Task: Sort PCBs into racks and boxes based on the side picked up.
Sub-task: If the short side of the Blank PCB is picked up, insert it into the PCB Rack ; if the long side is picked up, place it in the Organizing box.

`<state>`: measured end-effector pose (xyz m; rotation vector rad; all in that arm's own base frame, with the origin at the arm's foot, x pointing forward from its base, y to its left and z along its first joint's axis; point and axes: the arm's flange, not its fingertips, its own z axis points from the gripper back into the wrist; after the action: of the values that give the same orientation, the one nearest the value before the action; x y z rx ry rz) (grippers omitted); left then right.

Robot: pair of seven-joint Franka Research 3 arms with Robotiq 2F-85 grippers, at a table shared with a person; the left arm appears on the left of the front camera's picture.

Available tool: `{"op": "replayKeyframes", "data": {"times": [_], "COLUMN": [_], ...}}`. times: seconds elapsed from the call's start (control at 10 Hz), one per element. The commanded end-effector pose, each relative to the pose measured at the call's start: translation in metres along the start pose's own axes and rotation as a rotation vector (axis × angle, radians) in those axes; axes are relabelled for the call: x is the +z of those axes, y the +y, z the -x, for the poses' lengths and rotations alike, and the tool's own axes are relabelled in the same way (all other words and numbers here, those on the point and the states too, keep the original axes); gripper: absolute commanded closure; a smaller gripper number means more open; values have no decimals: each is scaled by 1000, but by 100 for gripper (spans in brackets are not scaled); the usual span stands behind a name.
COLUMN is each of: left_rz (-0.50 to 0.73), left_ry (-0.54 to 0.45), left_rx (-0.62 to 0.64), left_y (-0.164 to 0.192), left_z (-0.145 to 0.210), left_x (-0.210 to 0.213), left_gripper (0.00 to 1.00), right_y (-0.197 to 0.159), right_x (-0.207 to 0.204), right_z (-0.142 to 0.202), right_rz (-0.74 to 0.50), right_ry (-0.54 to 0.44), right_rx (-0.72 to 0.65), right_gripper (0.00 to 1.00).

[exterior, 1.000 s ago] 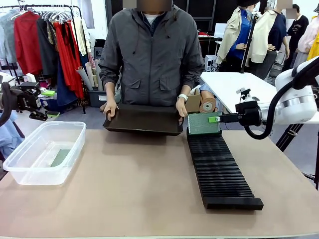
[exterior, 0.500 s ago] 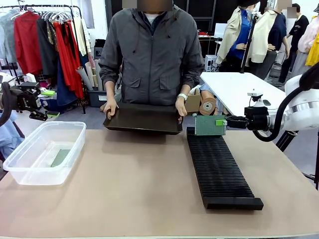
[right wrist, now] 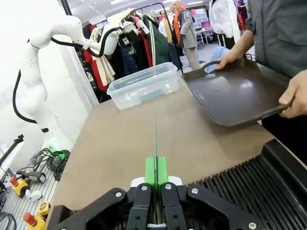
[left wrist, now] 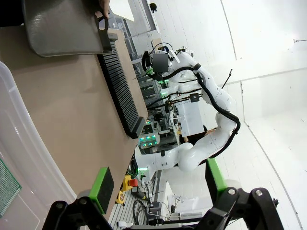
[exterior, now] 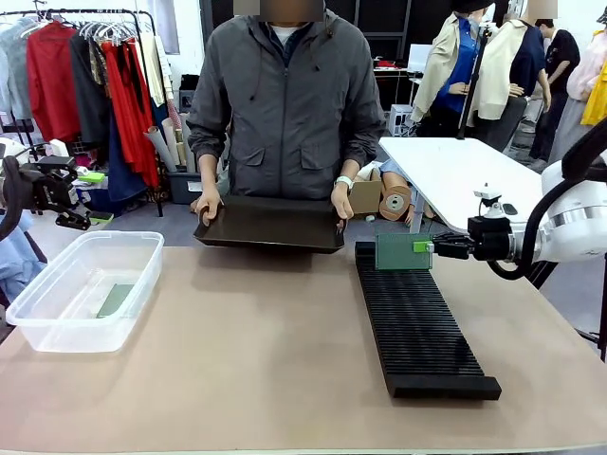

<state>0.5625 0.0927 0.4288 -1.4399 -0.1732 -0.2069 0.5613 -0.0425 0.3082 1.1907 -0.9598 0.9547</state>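
Note:
My right gripper [exterior: 424, 246] is shut on the edge of a green PCB [exterior: 403, 251], which stands upright just above the far end of the long black rack [exterior: 417, 322]. In the right wrist view the same PCB [right wrist: 155, 139] shows edge-on as a thin line between the shut pads [right wrist: 156, 171], with the rack [right wrist: 240, 191] below. Another PCB [exterior: 116, 300] lies flat in the clear box [exterior: 85, 248] at the left. My left gripper [exterior: 95, 197] hangs open beyond the table's left edge, its fingers [left wrist: 102, 184] spread wide above the box [left wrist: 19, 158].
The person at the far side holds a shallow black tray [exterior: 270, 227] in both hands over the table's far edge. The tray's right end is close to the rack's far end. A white table [exterior: 446, 171] stands behind on the right.
My right gripper has moved right and down with the PCB, keeping it just over the rack's far end. The left arm has not moved.

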Motion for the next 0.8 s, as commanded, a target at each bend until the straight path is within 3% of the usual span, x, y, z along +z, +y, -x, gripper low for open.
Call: {"op": "replayKeyframes", "data": {"times": [0.0, 0.7], "left_rz": [7, 7], "left_ry": [5, 5], "left_rx": [-1, -1], "left_y": [-1, -1], "left_z": [1, 1], "left_x": [1, 1], "left_gripper": [0, 0], "right_y": [-16, -32], "right_x": [-3, 2], "right_z": [3, 46], "right_rz": [22, 73], "right_ry": [-6, -8], "right_rx": [38, 87], "right_gripper": [100, 100]}}
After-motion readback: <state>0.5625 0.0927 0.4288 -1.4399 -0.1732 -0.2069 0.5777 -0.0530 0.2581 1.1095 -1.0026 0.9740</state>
